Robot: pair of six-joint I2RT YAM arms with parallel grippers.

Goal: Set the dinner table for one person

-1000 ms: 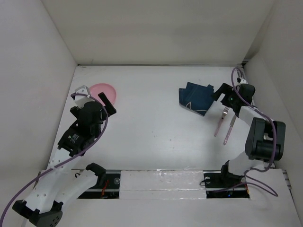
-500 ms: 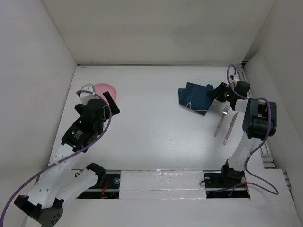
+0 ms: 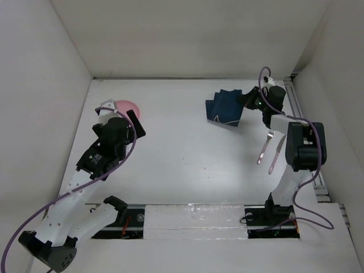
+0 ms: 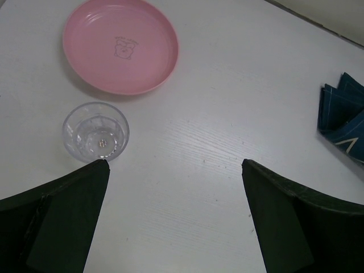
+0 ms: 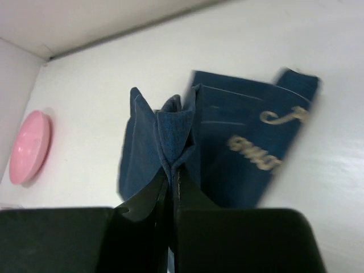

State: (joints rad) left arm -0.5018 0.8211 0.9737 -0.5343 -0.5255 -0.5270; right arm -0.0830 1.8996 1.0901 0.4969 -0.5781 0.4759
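Top view: the dinner table [image 3: 187,153] is the white surface under the navy placemat [image 3: 223,111] and spreads out on all sides of it. The placemat lies crumpled. My right gripper [image 3: 249,101] sits at the placemat's right edge, touching it. 1 fork [image 3: 264,147] and 1 knife [image 3: 277,153] lie side by side, right of the placemat and nearer the arm bases. The pink plate [image 3: 128,107] is well left of the placemat, with my left gripper [image 3: 133,122] just beside it.

Left wrist view: left gripper [image 4: 174,165] stands wide, nothing between its fingers [image 4: 57,222]. Plate [image 4: 120,45] and 1 clear glass [image 4: 95,132] lie far left of the placemat [image 4: 344,116].

Right wrist view: right gripper [image 5: 170,182] is pinched tight on a raised fold of the placemat [image 5: 239,142]. The plate [image 5: 28,147] shows far to the placemat's left.
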